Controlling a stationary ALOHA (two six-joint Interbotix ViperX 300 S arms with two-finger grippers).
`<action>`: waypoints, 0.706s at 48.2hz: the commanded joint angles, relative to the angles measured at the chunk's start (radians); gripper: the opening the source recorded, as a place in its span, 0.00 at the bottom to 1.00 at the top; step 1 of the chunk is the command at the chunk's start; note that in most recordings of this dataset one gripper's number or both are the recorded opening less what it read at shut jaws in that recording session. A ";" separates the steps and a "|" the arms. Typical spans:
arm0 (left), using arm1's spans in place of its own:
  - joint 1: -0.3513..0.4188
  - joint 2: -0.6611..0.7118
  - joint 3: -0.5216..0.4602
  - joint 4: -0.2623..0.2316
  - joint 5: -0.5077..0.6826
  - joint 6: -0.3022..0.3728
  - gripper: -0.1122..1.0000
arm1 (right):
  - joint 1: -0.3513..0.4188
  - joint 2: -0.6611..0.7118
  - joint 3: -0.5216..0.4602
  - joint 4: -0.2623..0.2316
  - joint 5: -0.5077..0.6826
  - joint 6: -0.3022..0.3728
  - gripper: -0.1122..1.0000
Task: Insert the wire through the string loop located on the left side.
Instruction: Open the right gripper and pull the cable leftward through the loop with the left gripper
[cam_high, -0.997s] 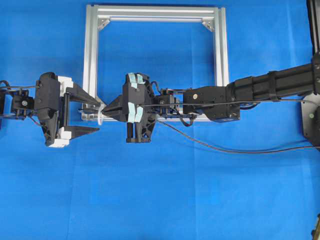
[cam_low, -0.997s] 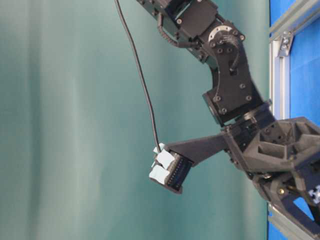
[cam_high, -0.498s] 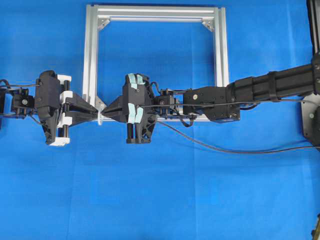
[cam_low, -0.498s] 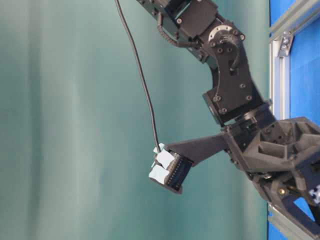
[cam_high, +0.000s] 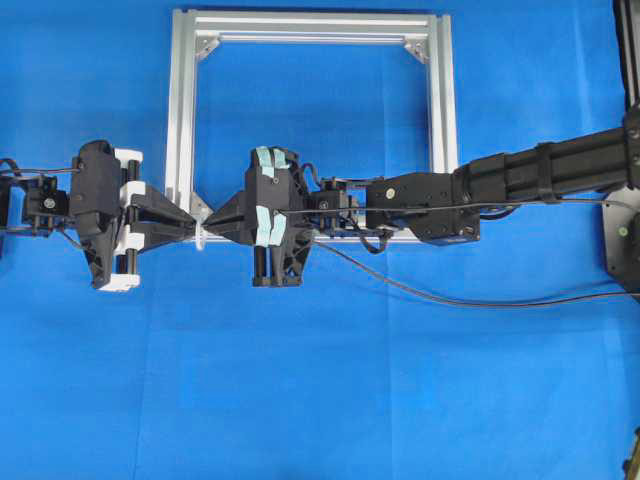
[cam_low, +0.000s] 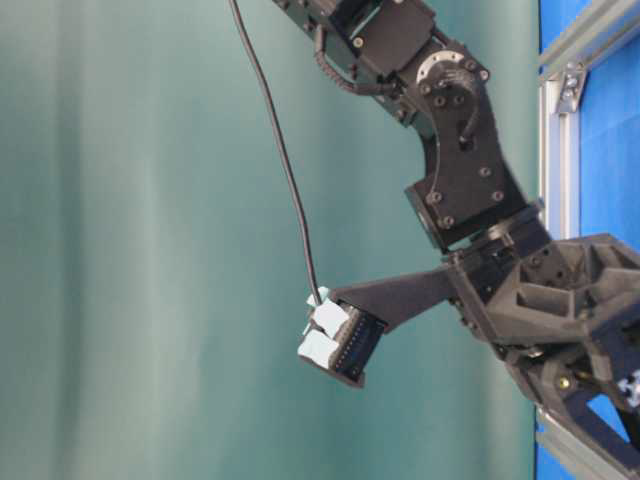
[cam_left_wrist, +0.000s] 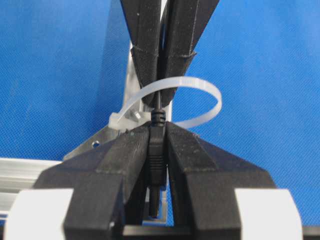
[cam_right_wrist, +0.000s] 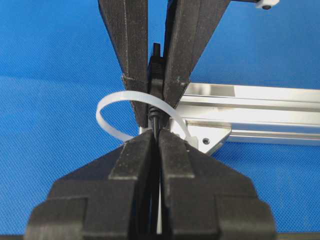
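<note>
Blue-covered table with a square aluminium frame lying flat on it, plus a trailing black wire.

So the whole table is covered in a bright blue cloth with a fine woven texture you can really see in the wrist views. Lighting is even and pretty flat, barely any shadows on the cloth. Behind the table there's a plain teal-green backdrop, looks like a curtain or sheet with soft vertical folds. At the right edge of the overhead view a dark mounting plate sits on the cloth.
</note>
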 joint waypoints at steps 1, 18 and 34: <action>0.003 -0.012 -0.003 0.003 -0.003 0.002 0.16 | -0.003 -0.023 -0.008 0.002 0.008 0.003 0.10; 0.003 -0.012 -0.003 0.003 -0.005 0.002 0.16 | -0.003 -0.023 -0.005 0.035 0.040 0.025 0.72; 0.003 -0.012 -0.006 0.003 -0.003 0.002 0.16 | -0.003 -0.023 -0.006 0.038 0.041 0.025 0.97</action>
